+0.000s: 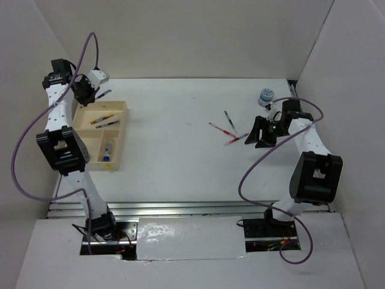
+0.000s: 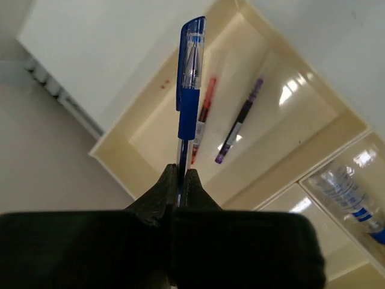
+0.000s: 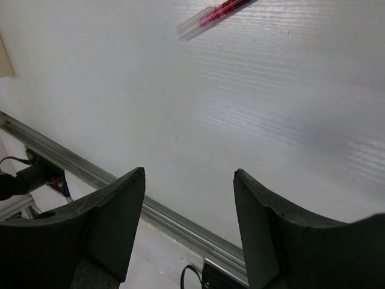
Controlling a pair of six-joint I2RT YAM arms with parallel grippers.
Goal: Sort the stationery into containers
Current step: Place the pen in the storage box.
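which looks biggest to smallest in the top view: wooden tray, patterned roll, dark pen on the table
1. wooden tray, by far
2. patterned roll
3. dark pen: clearly longer than the roll is wide, but much thinner, so it's close

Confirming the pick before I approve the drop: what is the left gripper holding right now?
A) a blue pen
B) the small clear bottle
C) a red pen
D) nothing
A: in the left wrist view the left gripper is shut on the lower end of a blue pen, which sticks up in front of the tray.
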